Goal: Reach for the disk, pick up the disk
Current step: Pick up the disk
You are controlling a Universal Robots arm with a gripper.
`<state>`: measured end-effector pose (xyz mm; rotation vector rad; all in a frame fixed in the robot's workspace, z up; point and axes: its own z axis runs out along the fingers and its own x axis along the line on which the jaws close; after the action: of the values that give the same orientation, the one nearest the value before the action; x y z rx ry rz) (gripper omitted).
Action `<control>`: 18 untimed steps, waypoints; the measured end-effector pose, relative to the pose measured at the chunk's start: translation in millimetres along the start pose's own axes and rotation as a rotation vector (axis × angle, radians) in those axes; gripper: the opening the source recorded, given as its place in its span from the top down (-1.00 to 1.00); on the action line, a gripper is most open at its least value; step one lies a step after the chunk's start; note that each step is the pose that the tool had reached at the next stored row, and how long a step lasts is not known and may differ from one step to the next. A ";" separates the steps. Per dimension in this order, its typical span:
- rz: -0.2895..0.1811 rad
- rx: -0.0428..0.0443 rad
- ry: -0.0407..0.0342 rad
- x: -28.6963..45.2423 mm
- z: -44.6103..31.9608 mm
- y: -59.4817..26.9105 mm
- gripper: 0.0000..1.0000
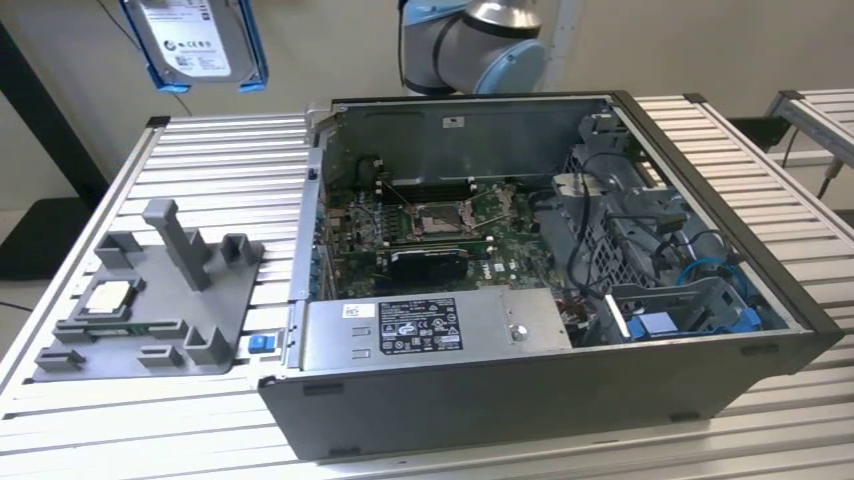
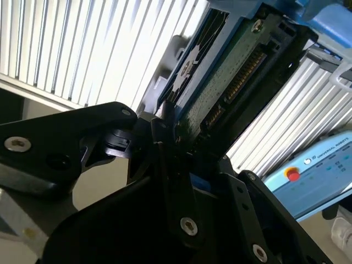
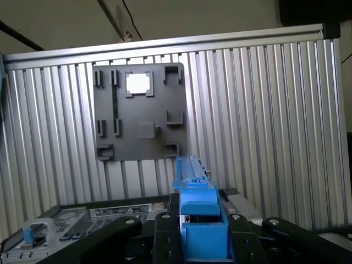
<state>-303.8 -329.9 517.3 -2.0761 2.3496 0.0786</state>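
Slatted desk [image 1: 227, 150], open computer case [image 1: 534, 400] | your disk [image 1: 200, 40] hangs high over the desk's edge at the exterior view's left | gripper [image 3: 201, 220] clamped on its blue frame | risk: the thin edge hold lets the disk pivot or slip.

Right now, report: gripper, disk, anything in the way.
Gripper shut on the disk. It hangs in the air, clear of the table and the open computer case. Nothing else touching it.
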 end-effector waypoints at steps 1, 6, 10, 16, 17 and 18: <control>0.000 0.0000 0.0000 -0.3 -0.1 -2.5 1.00; 0.000 0.0000 -0.0001 -2.0 -0.5 -15.9 1.00; 0.000 -0.0001 -0.0001 -3.3 -0.8 -26.9 1.00; 0.000 -0.0001 -0.0002 -5.7 -1.3 -46.0 1.00; 0.000 -0.0001 -0.0002 -6.1 -1.5 -49.3 1.00; 0.000 -0.0001 -0.0002 -6.5 -1.6 -52.4 1.00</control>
<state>-251.0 -329.9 517.3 -2.0761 2.3495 0.0790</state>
